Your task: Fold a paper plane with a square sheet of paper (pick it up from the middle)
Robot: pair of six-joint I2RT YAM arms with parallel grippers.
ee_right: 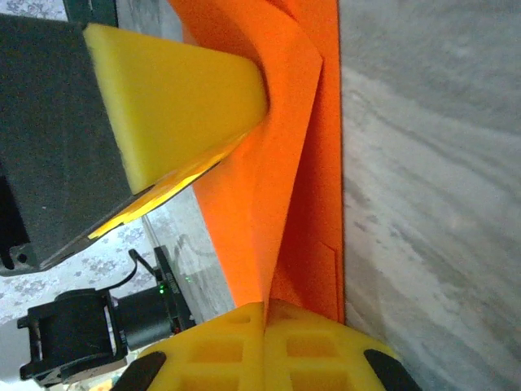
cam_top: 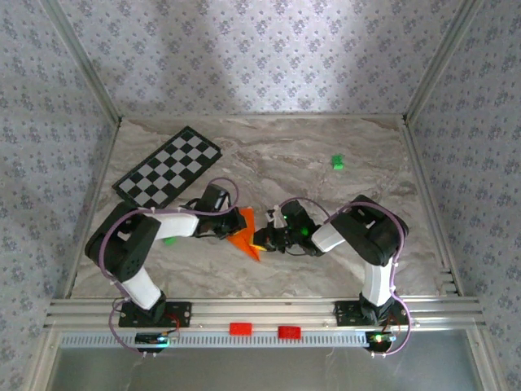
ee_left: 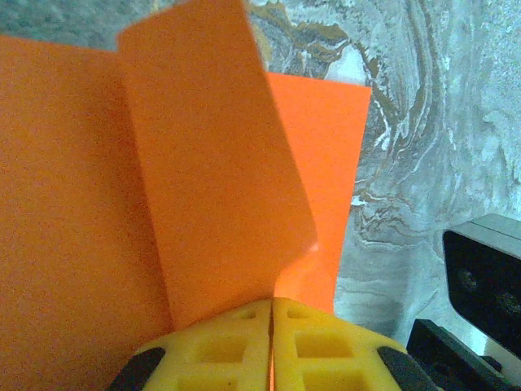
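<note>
A bright orange sheet of paper [cam_top: 244, 234], partly folded with one flap standing up, sits mid-way across the marble table [cam_top: 309, 151] between both arms. The left gripper [ee_left: 271, 324] and right gripper [ee_right: 264, 319] each pinch one of its edges, yellow fingers pressed together.

Grey floral wallpaper [cam_top: 269, 57] covers the three enclosing walls; marble-patterned tabletop [cam_top: 326, 138], softly lit; aluminium rail [cam_top: 260, 308] along its near edge.
</note>
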